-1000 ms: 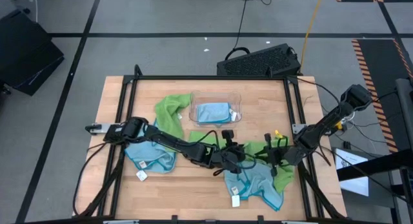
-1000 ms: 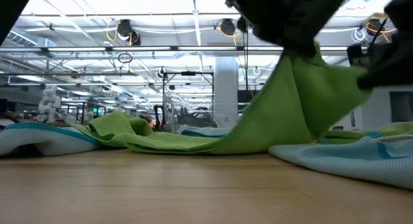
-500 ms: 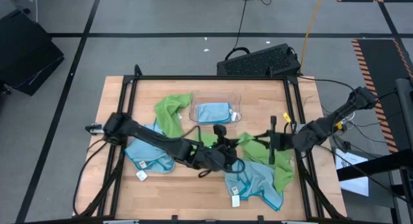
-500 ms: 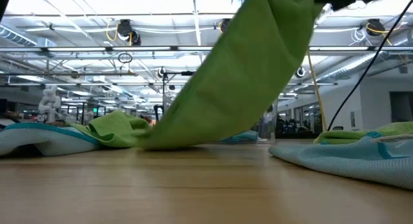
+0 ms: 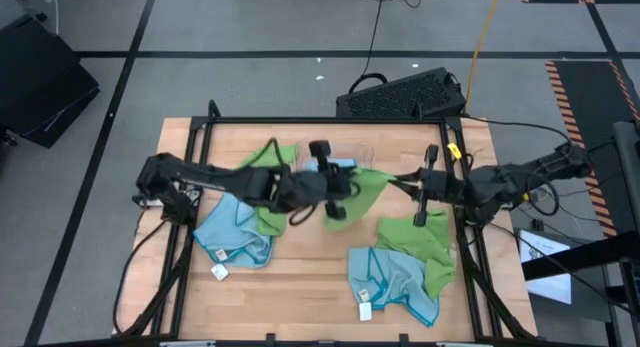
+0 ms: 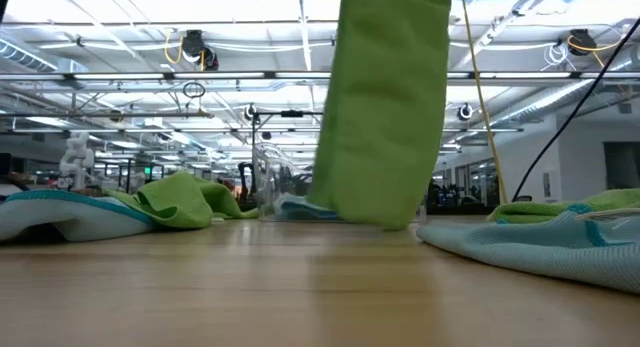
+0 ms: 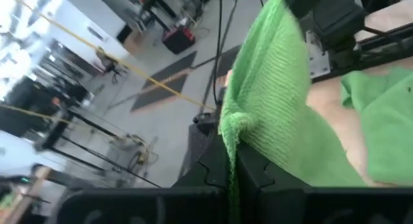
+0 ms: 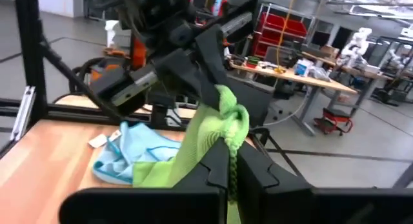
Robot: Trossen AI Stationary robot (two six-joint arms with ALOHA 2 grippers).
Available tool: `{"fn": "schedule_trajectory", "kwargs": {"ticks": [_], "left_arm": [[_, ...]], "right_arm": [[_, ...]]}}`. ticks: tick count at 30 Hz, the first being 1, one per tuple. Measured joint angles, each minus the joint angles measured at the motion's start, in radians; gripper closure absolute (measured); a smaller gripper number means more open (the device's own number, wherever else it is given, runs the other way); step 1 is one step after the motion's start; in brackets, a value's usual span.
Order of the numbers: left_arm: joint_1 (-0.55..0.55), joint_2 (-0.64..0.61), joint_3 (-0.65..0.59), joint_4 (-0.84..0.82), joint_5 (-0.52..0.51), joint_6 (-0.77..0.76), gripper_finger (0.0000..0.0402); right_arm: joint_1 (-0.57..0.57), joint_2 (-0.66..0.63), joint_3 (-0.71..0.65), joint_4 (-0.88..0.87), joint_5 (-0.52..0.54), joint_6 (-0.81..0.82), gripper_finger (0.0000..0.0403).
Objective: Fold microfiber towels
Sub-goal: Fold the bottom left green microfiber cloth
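A light blue microfiber towel (image 5: 395,284) lies crumpled at the near edge of my wooden worktop (image 5: 300,287). Past it, my left fingers (image 5: 330,182) and right fingers (image 5: 422,192) are each clamped on a corner of a lime green microfiber towel (image 5: 368,182), lifted and hanging (mid spread-out, I judge). Next: pull it taut, lay it flat on bare wood.
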Motion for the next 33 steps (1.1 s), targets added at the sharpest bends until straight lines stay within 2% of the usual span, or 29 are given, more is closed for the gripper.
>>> {"fn": "schedule_trajectory", "kwargs": {"ticks": [4,7,11,16,20,26,29,33], "left_arm": [[0.044,-0.024,0.001,-0.076,0.113,-0.118,0.0396],[0.029,-0.023,0.001,-0.151,0.177,-0.212,0.0397],[-0.053,-0.013,-0.021,-0.219,0.157,-0.32,0.0397],[-0.189,-0.008,-0.099,-0.212,0.12,-0.465,0.0395],[-0.299,-0.009,-0.166,-0.069,0.102,-0.524,0.0398],[-0.413,-0.009,-0.327,0.19,0.098,-0.572,0.0395],[-0.45,-0.009,-0.416,0.273,0.077,-0.649,0.0397],[-0.494,0.002,-0.524,0.431,0.071,-0.707,0.0394]], "right_arm": [[-0.034,0.0,0.014,-0.027,-0.016,0.061,0.0401],[-0.034,0.011,0.015,-0.082,-0.099,0.179,0.0401],[0.0,0.059,0.007,-0.148,-0.237,0.309,0.0401],[0.058,0.13,-0.018,-0.147,-0.382,0.383,0.0401],[0.117,0.187,-0.018,-0.101,-0.455,0.422,0.0401],[0.244,0.357,-0.018,0.028,-0.449,0.469,0.0401],[0.298,0.443,-0.018,0.068,-0.417,0.512,0.0401],[0.349,0.534,-0.018,0.107,-0.315,0.572,0.0401]]}}
